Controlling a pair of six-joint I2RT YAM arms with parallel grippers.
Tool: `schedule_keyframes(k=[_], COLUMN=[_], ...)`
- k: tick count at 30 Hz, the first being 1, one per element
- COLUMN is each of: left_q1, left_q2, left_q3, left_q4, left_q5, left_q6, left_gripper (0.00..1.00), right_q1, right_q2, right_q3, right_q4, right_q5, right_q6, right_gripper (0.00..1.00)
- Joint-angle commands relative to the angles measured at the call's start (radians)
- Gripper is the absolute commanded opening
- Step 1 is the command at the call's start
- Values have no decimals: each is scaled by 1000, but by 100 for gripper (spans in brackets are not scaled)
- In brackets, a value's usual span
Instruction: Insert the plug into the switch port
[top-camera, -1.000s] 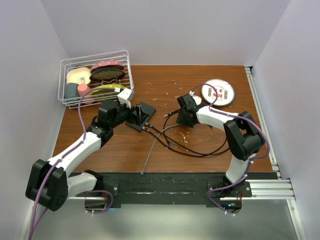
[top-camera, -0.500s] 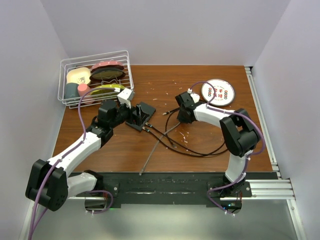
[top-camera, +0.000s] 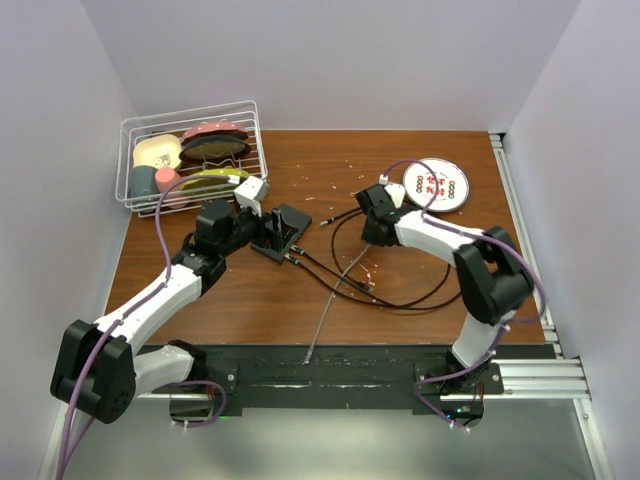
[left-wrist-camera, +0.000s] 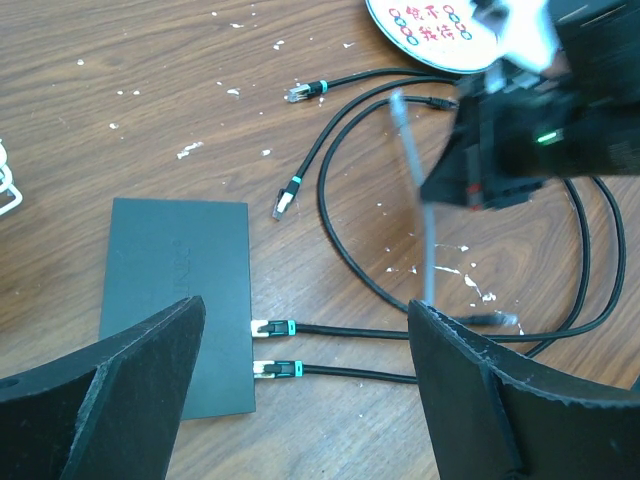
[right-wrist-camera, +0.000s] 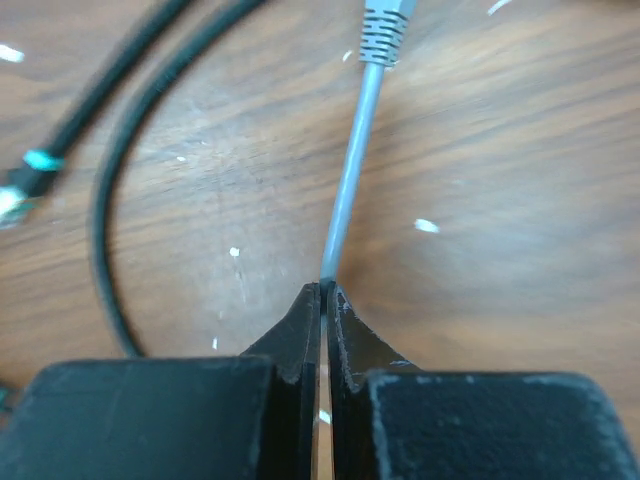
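Grey cable (right-wrist-camera: 350, 190), just behind its plug (right-wrist-camera: 385, 25), is pinched by the right gripper (right-wrist-camera: 323, 290), well right of the black box (left-wrist-camera: 180, 270). Its switch port (left-wrist-camera: 248, 285) edge holds two black cables (left-wrist-camera: 350, 330). The left gripper (left-wrist-camera: 308, 310) hangs spread wide above the box.

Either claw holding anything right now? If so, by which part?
Right claw is pinched shut on the grey cable, gripping the cord a little behind its plug. Left claw is open and holds nothing.
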Motion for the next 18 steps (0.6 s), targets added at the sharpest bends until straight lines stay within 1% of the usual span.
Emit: schedule_keyframes(k=[1, 3, 4, 5, 6, 7, 9, 11, 13, 16, 17, 18], left_q1=[0, 0, 0, 0, 0, 0, 0, 0, 0, 0, 0, 0], left_q2=[-16, -14, -17, -19, -20, -23, -23, -29, -37, -37, -37, -36], left_q3=[9, 11, 14, 14, 13, 6, 9, 13, 6, 6, 9, 11], left_q4=[22, 22, 18, 16, 18, 27, 24, 21, 28, 36, 30, 24], left_q5=[-12, -13, -16, -18, -19, -13, -12, -19, -22, -21, -21, -21], left_q6=[28, 29, 29, 29, 29, 26, 26, 28, 20, 17, 17, 18], left_gripper=[87, 87, 87, 87, 87, 87, 87, 87, 87, 87, 87, 87], right_q1=[-6, -6, -5, -5, -6, -6, -5, -6, -6, -6, -5, -6], right_q2=[-287, -379, -468, -508, -545, -617, -675, -732, -751, -714, -696, -650], right_q3=[-1, -15, -23, -31, -46, -52, -41, -25, 9, 81, 93, 103], right_q4=[9, 44, 61, 107, 130, 158, 207, 228, 228, 118, 50, 22], right_q5=[145, 191, 199, 206, 217, 219, 239, 249, 243, 246, 225, 207], right_q6=[-89, -120, -133, -150, -193, -221, -303, -351, -402, -371, -356, -330], right_gripper=[0, 0, 0, 0, 0, 0, 0, 0, 0, 0, 9, 29])
